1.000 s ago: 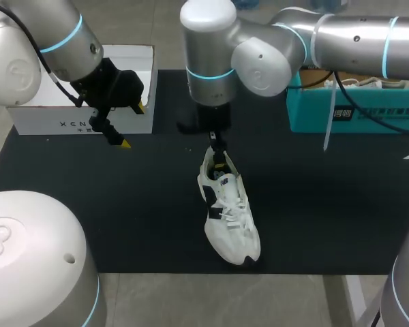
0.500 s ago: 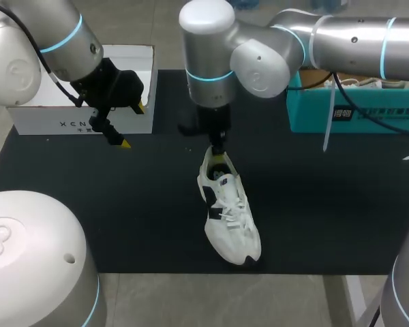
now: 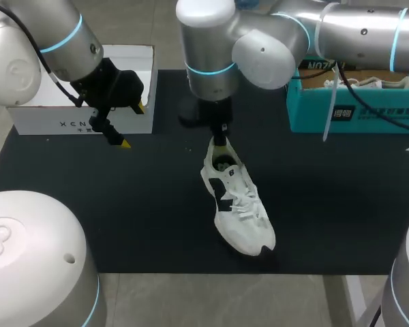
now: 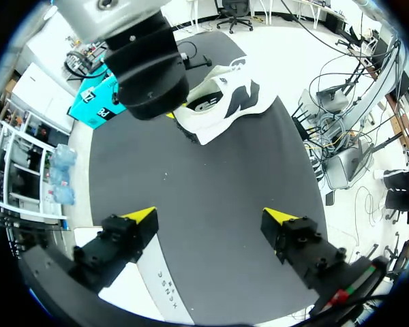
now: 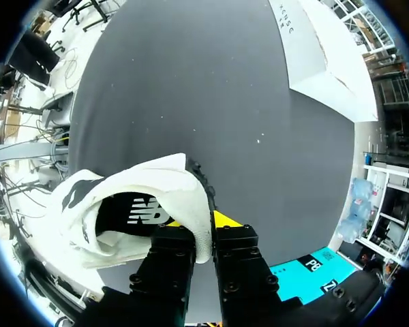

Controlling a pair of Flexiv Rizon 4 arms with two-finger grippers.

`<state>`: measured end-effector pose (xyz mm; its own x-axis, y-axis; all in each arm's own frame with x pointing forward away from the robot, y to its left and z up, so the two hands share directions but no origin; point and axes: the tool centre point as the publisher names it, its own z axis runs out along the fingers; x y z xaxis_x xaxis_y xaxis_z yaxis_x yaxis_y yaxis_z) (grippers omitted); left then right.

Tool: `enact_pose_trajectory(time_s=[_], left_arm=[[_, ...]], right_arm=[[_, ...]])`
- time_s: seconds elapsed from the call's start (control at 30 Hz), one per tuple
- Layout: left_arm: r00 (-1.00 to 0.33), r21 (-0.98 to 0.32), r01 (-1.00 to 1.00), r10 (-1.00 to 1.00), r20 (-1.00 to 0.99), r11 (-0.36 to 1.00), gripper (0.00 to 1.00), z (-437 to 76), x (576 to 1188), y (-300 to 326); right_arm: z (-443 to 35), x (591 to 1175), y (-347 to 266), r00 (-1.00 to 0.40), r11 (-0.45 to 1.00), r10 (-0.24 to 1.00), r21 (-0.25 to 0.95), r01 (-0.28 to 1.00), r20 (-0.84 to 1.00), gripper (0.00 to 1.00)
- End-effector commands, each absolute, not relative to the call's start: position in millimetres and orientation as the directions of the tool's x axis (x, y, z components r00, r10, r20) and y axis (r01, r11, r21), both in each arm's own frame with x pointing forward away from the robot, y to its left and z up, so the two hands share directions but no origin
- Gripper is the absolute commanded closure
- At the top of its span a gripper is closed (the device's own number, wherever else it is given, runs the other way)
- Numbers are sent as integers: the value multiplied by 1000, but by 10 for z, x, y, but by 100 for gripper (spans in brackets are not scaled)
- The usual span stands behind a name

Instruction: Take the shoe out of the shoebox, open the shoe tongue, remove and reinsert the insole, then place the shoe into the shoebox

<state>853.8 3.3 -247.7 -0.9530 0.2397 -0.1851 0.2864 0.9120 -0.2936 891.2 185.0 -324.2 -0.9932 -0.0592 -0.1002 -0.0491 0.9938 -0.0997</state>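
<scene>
- Pinching the heel rim of the shoe [image 3: 237, 204], the right gripper [image 5: 203, 225] is clamped shut (the left gripper [image 4: 215, 216] gapes, empty).
- The white shoebox [image 3: 133, 58] and the teal box [image 3: 368, 105] flank it, both lettered.

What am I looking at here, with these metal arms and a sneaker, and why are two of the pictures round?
These are two robot arms at a table. One picture looks down from above; the round ones come from a camera on each wrist. On the black table sit a white shoe, a white shoebox and a teal box. The right gripper pinches the shoe's heel rim between its fingers. The left gripper hangs open and empty near the white shoebox.
</scene>
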Motion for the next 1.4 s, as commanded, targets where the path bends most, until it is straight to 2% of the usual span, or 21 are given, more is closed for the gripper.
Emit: enact_pose_trajectory(time_s=[0.03,0.23,0.37,1.07,1.4], left_arm=[[-953,-291,286,240,-185,913,0,-2474,8535,34],[-953,-291,286,240,-185,913,0,-2474,8535,34],[-953,-291,286,240,-185,913,0,-2474,8535,34],[-953,-291,286,240,-185,913,0,-2474,8535,34],[-953,-291,286,240,-185,913,0,-2474,8535,34]], right_arm=[[-2646,8906,1693,-991,994,-47,-106,-33,-128,100],[-2097,9009,1506,-982,989,-41,-151,-13,-185,100],[-1906,9056,1472,-979,987,-45,-158,-13,-201,100],[-1857,9055,1527,-980,988,-44,-155,-14,-193,100],[-1633,9848,59,-975,989,-72,-142,-42,-213,100]])
